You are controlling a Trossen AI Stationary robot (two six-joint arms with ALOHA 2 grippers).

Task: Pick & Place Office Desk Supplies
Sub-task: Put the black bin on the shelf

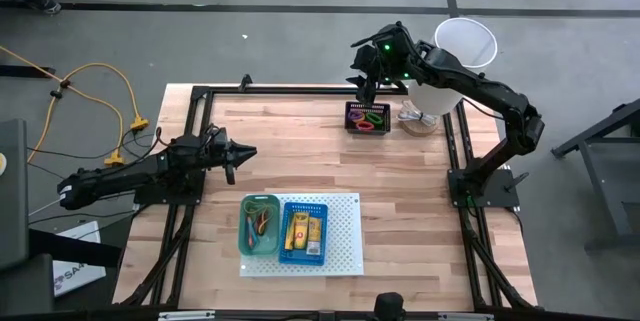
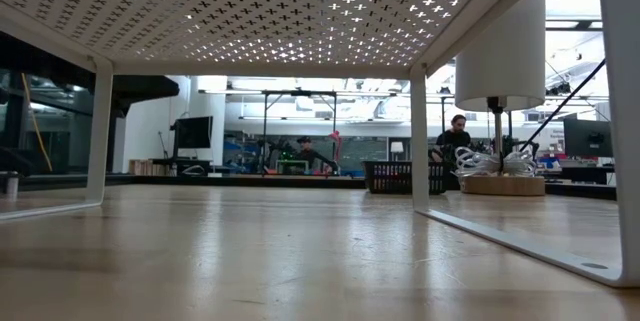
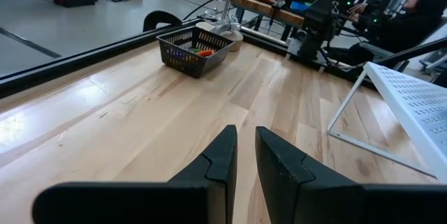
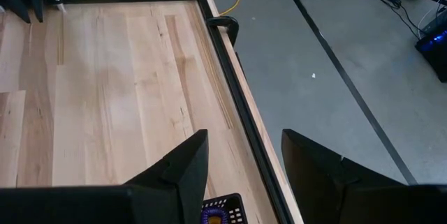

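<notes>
The left gripper (image 1: 243,153) hangs over bare wood at the left of the worktop (image 1: 300,151), its two fingers drawn almost together with nothing between them, as the left wrist view shows.

Right of it, near the front edge, a white perforated board (image 1: 340,251) carries a green bin (image 1: 259,224) of rubber bands (image 1: 262,223) and a blue bin (image 1: 303,231) of yellow-orange packets (image 1: 300,231), their long axes running front to back.

Farther right, at the far edge, a black bin (image 1: 368,118) holds the plastic loops (image 1: 372,117), too tangled to read their heading. The right gripper (image 1: 366,89) hovers just behind that bin, fingers partly open and empty.

The likely trouble is here: the loops are small and piled, so a descent could pinch several at once, or a finger could catch the bin's slotted wall and drag the light bin. A white lamp (image 1: 462,46) stands just beside it, and the arm's elbow passes close.
</notes>
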